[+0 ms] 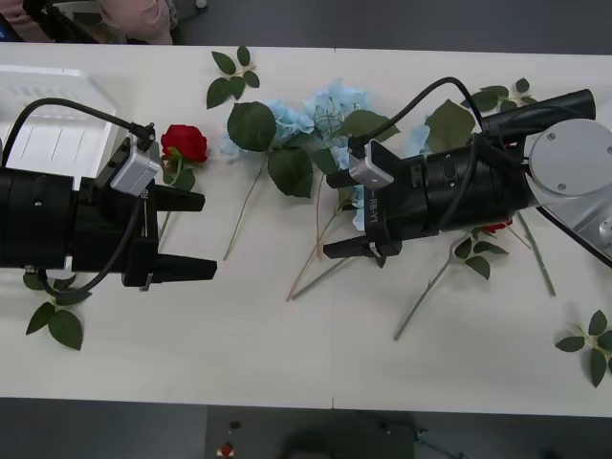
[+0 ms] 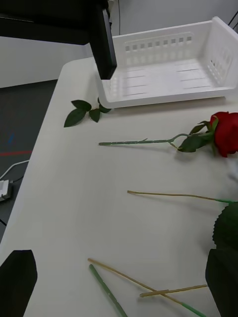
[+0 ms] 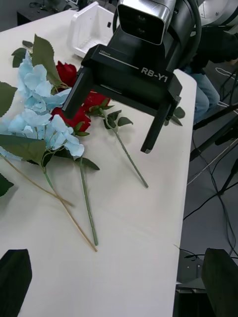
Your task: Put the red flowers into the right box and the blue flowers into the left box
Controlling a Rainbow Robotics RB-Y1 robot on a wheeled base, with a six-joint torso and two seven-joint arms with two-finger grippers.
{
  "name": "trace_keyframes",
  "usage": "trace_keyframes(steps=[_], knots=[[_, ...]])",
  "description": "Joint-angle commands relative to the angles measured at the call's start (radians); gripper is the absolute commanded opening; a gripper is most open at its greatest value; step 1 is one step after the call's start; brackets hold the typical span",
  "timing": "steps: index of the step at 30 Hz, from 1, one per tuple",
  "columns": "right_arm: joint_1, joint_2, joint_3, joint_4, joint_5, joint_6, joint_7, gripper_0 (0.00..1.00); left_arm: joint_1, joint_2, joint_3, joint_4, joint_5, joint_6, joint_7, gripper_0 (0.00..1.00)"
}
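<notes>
On the white tabletop point(image 1: 287, 363) both arms hover low, facing each other, and neither one holds anything. The left pincer point(image 1: 191, 234) is spread wide, its two black fingers pointing toward the middle of the tabletop — one finger lies close to the stem of a single red rose point(image 1: 184, 142), but I cannot tell if it touches. This rose lies just beside the left box point(image 2: 168, 69), with its bloom near the box's corner and its stem running toward the near edge. The left box is a white tray with a slotted wall and ribbed base, and nothing lies inside the part that can be seen.

The right pincer point(image 1: 349, 218) is also spread, hanging over the crossed stems below the blue flowers point(image 1: 325, 110). These pale blue clusters with big dark leaves lie in a loose heap in the middle of the far side of the tabletop. In the left wrist view more red flowers point(image 3: 74, 116) are seen behind the blue ones, partly under the right arm, their blooms touching the blue petals.

The right box point(image 3: 91, 27) stands at the far right corner of the tabletop — its white walls and part of its inside floor are visible. Small loose leaf sprigs point(image 1: 234, 76) lie scattered near the edges.
</notes>
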Motion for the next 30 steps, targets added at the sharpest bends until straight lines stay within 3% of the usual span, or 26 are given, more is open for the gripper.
trace_keyframes(steps=[1, 8, 9, 13, 19, 24, 26, 30], knots=[[-0.019, -0.019, -0.007, -0.025, -0.003, -0.003, -0.025, 1.0, 0.014, 0.016, 0.019, -0.024, -0.002, -0.003, -0.03, 1.0], [-0.019, -0.019, -0.007, -0.025, -0.003, -0.003, -0.025, 1.0, 0.014, 0.016, 0.019, -0.024, -0.002, -0.003, -0.03, 1.0], [0.049, 0.0, 0.03, 0.007, 0.011, 0.002, -0.025, 1.0, 0.014, 0.016, 0.019, -0.024, -0.002, -0.003, -0.03, 1.0], [0.049, -0.006, -0.01, 0.027, 0.028, 0.028, -0.053, 1.0, 0.014, 0.016, 0.019, -0.024, -0.002, -0.003, -0.03, 1.0], [-0.028, -0.023, -0.183, 0.108, 0.08, 0.326, -0.389, 1.0, 0.066, -0.018, -0.004, -0.002, 0.038, -0.029, -0.027, 1.0], [-0.144, -0.032, -0.413, 0.203, 0.246, 0.714, -0.828, 1.0, 0.065, 0.14, 0.008, 0.093, 0.309, -0.161, 0.054, 1.0], [-0.194, -0.045, -0.477, 0.24, 0.35, 0.823, -0.94, 1.0, 0.04, 0.169, 0.003, 0.171, 0.305, -0.157, 0.114, 1.0], [-0.264, -0.066, -0.513, 0.324, 0.588, 0.904, -1.064, 1.0, -0.027, 0.174, -0.073, 0.32, 0.182, -0.154, 0.197, 1.0]])
